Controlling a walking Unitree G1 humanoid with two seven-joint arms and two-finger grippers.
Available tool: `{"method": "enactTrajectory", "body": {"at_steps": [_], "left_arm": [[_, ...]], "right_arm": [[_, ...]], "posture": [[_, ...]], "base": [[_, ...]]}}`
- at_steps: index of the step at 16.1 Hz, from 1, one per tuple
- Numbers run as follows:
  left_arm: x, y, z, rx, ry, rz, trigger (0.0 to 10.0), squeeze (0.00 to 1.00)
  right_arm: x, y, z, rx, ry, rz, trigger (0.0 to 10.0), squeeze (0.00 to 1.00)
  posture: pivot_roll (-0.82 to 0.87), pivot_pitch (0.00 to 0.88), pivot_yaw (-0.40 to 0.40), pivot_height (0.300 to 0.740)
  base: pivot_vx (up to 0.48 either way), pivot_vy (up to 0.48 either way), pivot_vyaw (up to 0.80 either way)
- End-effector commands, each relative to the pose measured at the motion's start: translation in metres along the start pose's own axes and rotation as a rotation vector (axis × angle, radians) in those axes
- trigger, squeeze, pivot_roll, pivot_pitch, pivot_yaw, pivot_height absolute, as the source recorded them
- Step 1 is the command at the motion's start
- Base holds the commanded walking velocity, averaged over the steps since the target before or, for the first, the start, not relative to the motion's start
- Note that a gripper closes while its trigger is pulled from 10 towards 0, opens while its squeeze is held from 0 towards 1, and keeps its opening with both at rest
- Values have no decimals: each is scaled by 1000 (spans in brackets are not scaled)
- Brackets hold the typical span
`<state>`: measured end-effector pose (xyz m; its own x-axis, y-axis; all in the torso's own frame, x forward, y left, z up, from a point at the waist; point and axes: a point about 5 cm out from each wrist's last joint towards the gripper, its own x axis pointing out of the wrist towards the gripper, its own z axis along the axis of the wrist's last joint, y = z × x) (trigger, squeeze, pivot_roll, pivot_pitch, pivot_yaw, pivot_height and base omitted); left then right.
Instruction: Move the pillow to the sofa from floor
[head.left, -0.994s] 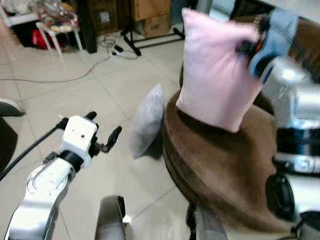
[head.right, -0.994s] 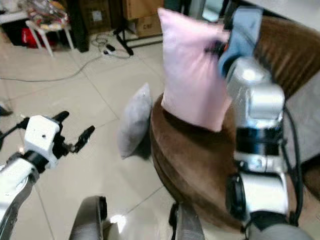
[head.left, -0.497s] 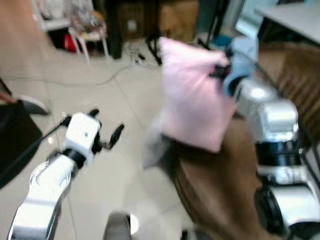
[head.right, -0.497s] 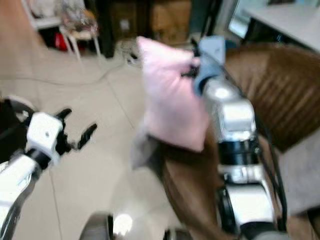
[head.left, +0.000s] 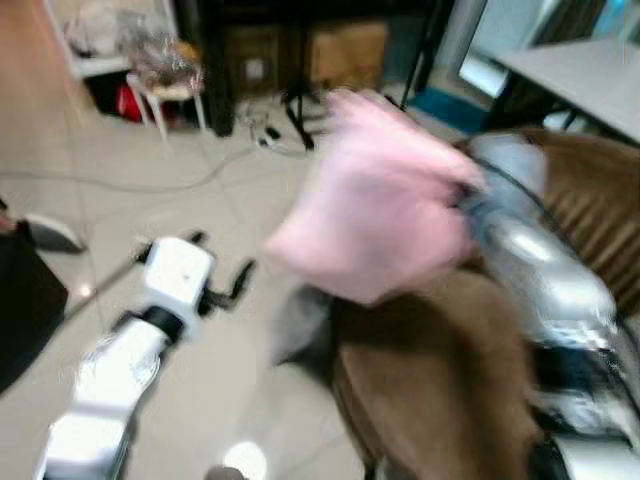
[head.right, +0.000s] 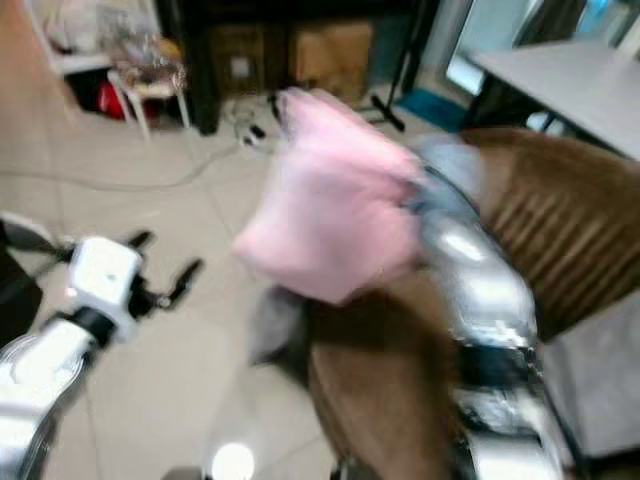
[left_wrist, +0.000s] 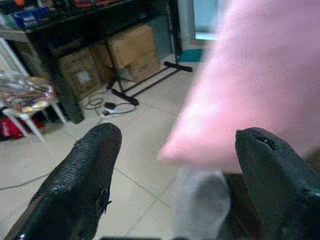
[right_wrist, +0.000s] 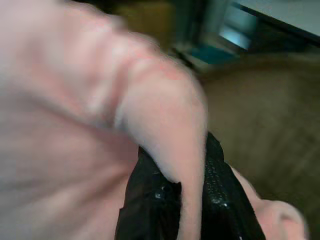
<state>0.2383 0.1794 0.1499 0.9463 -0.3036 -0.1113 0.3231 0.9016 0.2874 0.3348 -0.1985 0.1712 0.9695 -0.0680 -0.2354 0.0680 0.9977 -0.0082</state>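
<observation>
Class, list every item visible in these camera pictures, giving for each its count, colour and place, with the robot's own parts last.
Pillow: one, pink, held up over the sofa.
Cushions: two, grey, one on the floor against the sofa's side, one on the sofa at the right.
Sofa: one, brown, at the right.
Boxes: two, cardboard, under the dark shelf at the back.
Stool: one, white, back left, with things piled on it.
Cable: one, across the tiled floor.
Right end effector: black fingers, clamped on a fold of the pillow.
Left end effector: black fingers spread, empty, above the floor.

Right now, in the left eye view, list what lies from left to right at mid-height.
Left gripper → pink pillow → right arm, with the brown sofa beneath the pillow and arm.
</observation>
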Motion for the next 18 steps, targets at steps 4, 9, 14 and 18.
{"method": "enactTrajectory", "body": {"at_steps": [4,9,14,18], "left_arm": [[-7,9,-8,29,21,87,10000,0],[-3,7,-7,24,14,108,10000,0],[-2,12,-6,30,2,176,10000,0],[-1,14,-4,35,-14,203,10000,0]], "right_arm": [[-14,25,5,18,-71,71,10000,0],[-17,37,3,29,-89,118,10000,0],[-20,53,15,108,-134,217,10000,0],[-21,60,19,111,-140,254,10000,0]], "posture": [[47,0,-79,740],[50,0,-79,740],[54,0,-84,740],[48,0,-84,740]], "base": [[0,0,0],[0,0,0],[0,0,-473],[0,0,-788]]}}
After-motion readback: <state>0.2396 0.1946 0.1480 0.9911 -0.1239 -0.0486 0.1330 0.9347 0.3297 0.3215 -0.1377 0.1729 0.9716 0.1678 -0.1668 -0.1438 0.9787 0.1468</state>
